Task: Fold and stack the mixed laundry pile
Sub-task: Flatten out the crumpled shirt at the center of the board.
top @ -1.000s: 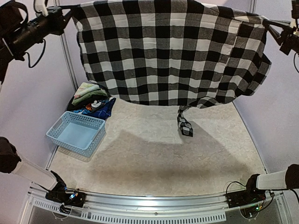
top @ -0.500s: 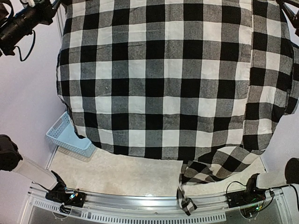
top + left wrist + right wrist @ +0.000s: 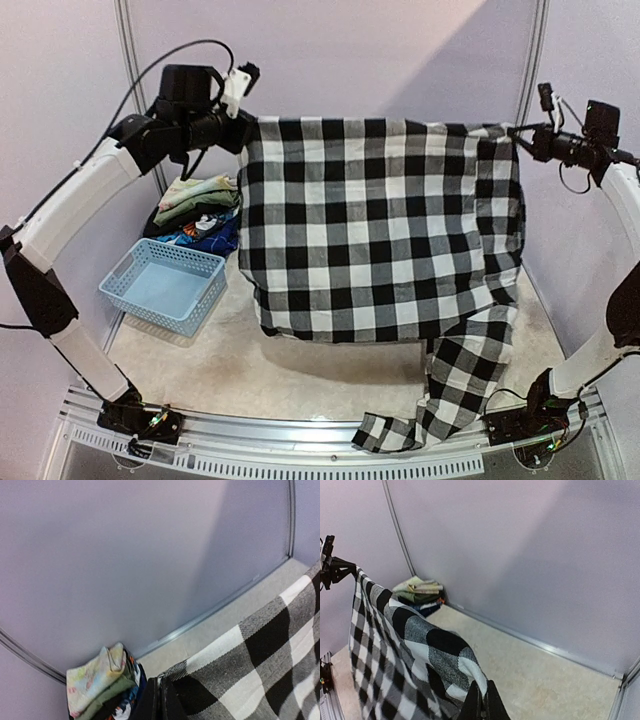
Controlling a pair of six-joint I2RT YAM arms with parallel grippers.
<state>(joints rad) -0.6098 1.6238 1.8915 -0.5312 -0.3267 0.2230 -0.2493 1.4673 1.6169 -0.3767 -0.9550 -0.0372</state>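
The black-and-white checked shirt (image 3: 380,225) hangs spread in the air between both arms. My left gripper (image 3: 245,128) is shut on its upper left corner (image 3: 172,677). My right gripper (image 3: 515,133) is shut on its upper right corner (image 3: 470,672). A sleeve (image 3: 440,400) trails down over the table's near edge. The other garments lie stacked at the back left: pale floral cloth (image 3: 195,190) on top, olive-green piece (image 3: 190,210) under it, dark blue printed piece (image 3: 205,232) below. The stack also shows in the left wrist view (image 3: 100,682) and the right wrist view (image 3: 417,592).
A light blue perforated basket (image 3: 165,283) stands on the table's left side, in front of the stack. Pale walls with metal posts (image 3: 135,120) enclose the back and sides. The beige table top (image 3: 320,370) shows under the hanging shirt.
Both grippers have swung away from the camera with the shirt. It filled the view half a second ago and now hangs lower and farther back, sleeve over the near edge.
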